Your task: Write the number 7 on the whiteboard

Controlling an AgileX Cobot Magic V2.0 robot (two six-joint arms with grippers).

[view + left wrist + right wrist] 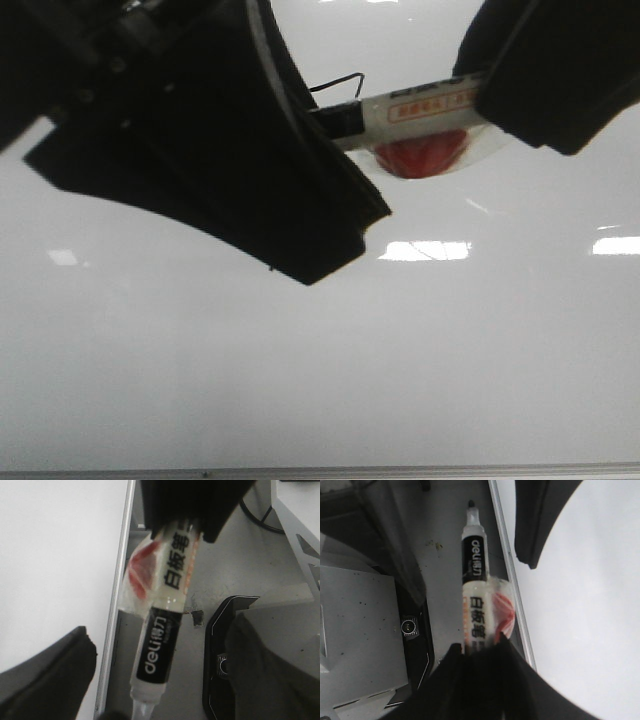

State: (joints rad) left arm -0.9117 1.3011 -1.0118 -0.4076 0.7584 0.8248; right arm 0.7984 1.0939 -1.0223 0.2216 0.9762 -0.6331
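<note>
The whiteboard (320,360) fills the front view, glossy and pale. My right gripper (500,105) is shut on a white marker (420,108) with a black band; in the right wrist view the marker (474,580) points away, its nib bare. A red patch under clear wrap (420,155) clings to its barrel. My left gripper (150,700) is open, its dark fingers (250,170) on either side of the marker's nib end (157,650) without touching it. A thin black mark (338,81), possibly part of the number 7, shows on the board above the marker, partly hidden.
The board's metal edge (117,605) runs beside the marker, with a grey surface (445,580) beyond it. A black housing with a small round lens (408,627) and a grey block (360,630) lie on that side. Light reflections (425,250) sit on the board.
</note>
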